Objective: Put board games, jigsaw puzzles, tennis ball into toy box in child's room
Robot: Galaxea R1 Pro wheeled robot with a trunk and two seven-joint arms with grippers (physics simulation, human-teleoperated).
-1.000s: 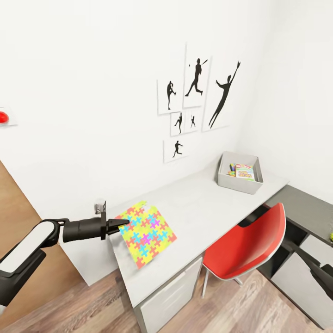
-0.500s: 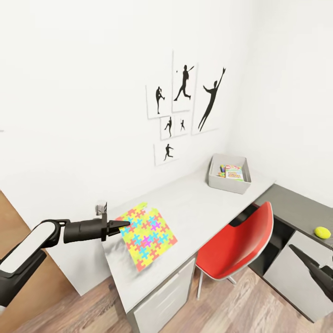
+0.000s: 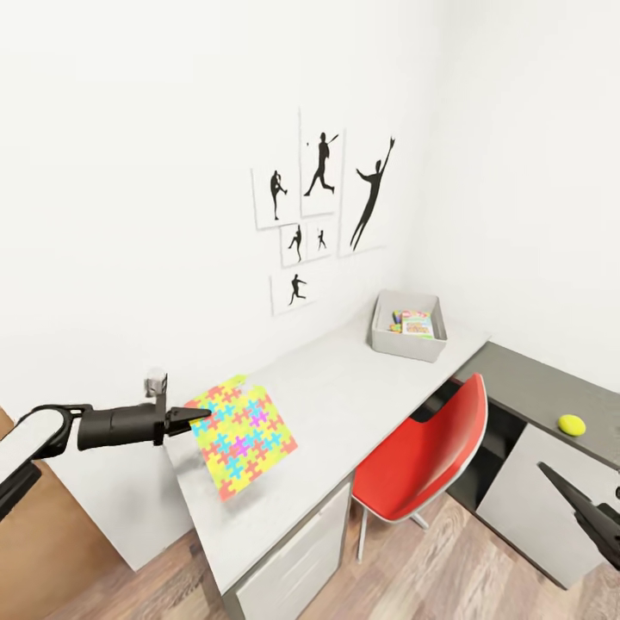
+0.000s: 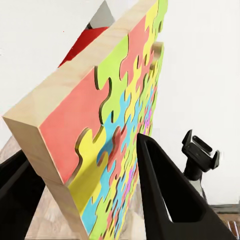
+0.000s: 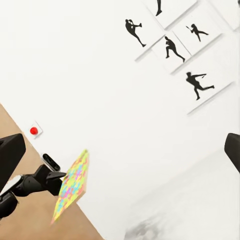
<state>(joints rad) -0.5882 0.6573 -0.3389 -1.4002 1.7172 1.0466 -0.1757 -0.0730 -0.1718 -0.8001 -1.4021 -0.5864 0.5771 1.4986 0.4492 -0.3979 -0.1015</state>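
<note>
Multicoloured jigsaw square [image 3: 238, 430] gripped by left gripper [image 3: 188, 416], lower left.
Grey toy box [image 3: 408, 344] upper right holds games; yellow ball [image 3: 571, 424] remains; right gripper's [image 3: 577, 504] state unclear.

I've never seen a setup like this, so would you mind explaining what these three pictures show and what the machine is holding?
These are simulator renders from a wheeled robot with two arms. The large picture comes from a camera on its head, looking down over a long table in a child's room. The other two come from cameras near each gripper.

The left gripper is shut on the edge of a jigsaw puzzle, a flat multicoloured square held over the table's near end; the left wrist view shows it close up between the dark fingers. The right gripper holds nothing, with its fingers apart.

At the table's far end stands the grey toy box with colourful things inside. A tennis ball lies on the lower dark unit, and a red chair is tucked under the table.
</note>
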